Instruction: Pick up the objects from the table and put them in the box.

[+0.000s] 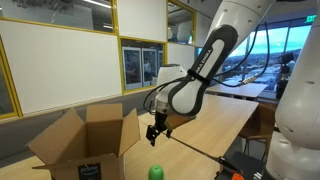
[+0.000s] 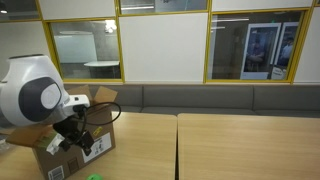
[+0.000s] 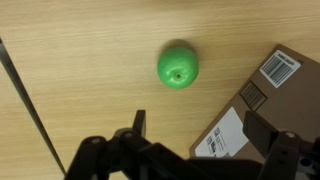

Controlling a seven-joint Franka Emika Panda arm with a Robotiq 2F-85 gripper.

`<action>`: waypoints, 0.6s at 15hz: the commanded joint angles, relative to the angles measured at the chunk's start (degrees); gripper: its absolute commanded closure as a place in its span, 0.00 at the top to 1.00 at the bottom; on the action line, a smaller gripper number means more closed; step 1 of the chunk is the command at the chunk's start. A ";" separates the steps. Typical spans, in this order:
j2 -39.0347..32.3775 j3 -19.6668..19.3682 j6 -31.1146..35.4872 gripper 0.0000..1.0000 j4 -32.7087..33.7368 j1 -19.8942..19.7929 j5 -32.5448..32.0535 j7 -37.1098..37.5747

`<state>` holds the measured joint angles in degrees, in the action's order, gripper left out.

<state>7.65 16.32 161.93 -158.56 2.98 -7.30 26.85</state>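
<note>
Hand (image 3: 200,130) empty and spread apart, green ball (image 3: 178,64) on table (image 3: 80,60), beside open-flapped box (image 3: 272,88)

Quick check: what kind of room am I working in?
Probably an office or meeting area: yellow-framed glass partitions, a long upholstered bench along the wall, and a light wood table.

White arm (image 1: 240,20), black joints
Its shells were glossy, rounded and white, with broad black joint sections and a matte black hand (image 1: 154,137).
</note>
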 commanded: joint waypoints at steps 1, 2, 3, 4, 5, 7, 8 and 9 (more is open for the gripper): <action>-8.07 0.19 7.99 1.00 -0.02 -2.21 -5.42 4.06; -10.11 -0.34 9.60 1.00 -0.02 -2.37 -6.76 4.64; -12.07 -1.03 11.04 1.00 -0.03 -2.60 -8.44 5.36; -13.64 -1.82 12.09 1.00 -0.02 -2.52 -9.90 5.90; -15.42 -2.99 12.91 1.00 0.33 -2.31 -11.47 6.35; -18.77 -5.58 14.00 1.00 1.68 -1.19 -13.97 6.92; -20.79 -6.61 14.33 1.00 2.84 -0.71 -14.61 6.81; -22.47 -7.42 14.80 1.00 3.70 -0.29 -15.03 6.71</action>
<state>-9.75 11.75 174.01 -157.79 1.20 -19.55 32.11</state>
